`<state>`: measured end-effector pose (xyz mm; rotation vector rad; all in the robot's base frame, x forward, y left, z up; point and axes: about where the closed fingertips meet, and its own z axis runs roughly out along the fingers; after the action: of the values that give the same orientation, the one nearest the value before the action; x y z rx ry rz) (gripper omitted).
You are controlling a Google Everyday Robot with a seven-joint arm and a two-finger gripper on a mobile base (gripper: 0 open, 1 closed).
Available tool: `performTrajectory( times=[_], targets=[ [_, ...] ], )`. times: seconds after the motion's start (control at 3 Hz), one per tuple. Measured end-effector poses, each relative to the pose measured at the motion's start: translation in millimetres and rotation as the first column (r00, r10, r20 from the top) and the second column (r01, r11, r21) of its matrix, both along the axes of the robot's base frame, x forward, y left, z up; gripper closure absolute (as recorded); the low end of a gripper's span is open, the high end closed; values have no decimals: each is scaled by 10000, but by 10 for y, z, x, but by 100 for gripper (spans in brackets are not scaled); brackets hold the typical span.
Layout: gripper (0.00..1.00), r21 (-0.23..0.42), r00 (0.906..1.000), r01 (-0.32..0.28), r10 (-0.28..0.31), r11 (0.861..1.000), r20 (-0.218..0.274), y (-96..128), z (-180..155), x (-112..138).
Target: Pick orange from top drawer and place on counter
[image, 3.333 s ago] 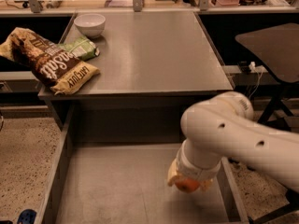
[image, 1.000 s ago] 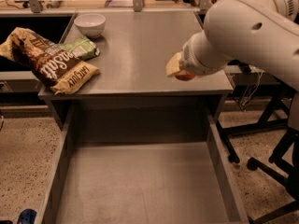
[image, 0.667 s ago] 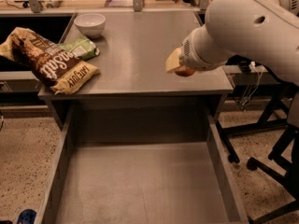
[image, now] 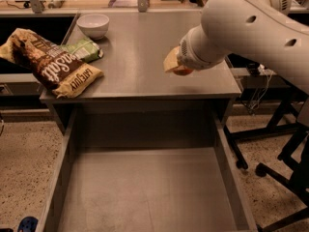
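Orange [image: 183, 72] sits in the gripper [image: 175, 66], just its lower edge peeking out under the tan fingers [image: 169, 62], which are clamped on it; the gripper hangs over the right part of the counter [image: 140, 57], close to the surface, though whether the fruit touches the grey top I cannot tell; behind it the thick white arm [image: 251, 28] sweeps up and off to the upper right corner. Moving out across the counter: well to the left lies a brown and yellow chip bag [image: 53, 66], its corner hanging over the left edge; a green packet [image: 86, 50] is tucked partly under it; just behind those stands a white bowl [image: 93, 25], upright, near the back left corner. Below the counter's front edge the drawer [image: 145, 192] is pulled right out toward the camera, its flat grey bottom and low side walls in full view; the orange is well clear of it. To the right, black chair legs [image: 285, 163] stand on the speckled floor [image: 24, 153]; a blue object [image: 27, 224] shows at the bottom left.
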<state>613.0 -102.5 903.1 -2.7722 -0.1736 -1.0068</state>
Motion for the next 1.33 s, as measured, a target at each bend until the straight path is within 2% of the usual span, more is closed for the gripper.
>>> performTrajectory(
  times=[0.33, 0.67, 1.0, 1.33],
  targets=[
    [99, -143, 9972, -731, 733, 9972, 144, 210, -181, 495],
    [77, -209, 9937, -1104, 1099, 9937, -226, 350, -396, 736],
    [54, -151, 9884, -1279, 1262, 9917, -840, 450, -620, 825],
    [31, -147, 9876, -1294, 1275, 9915, -912, 459, -648, 832]
  ],
)
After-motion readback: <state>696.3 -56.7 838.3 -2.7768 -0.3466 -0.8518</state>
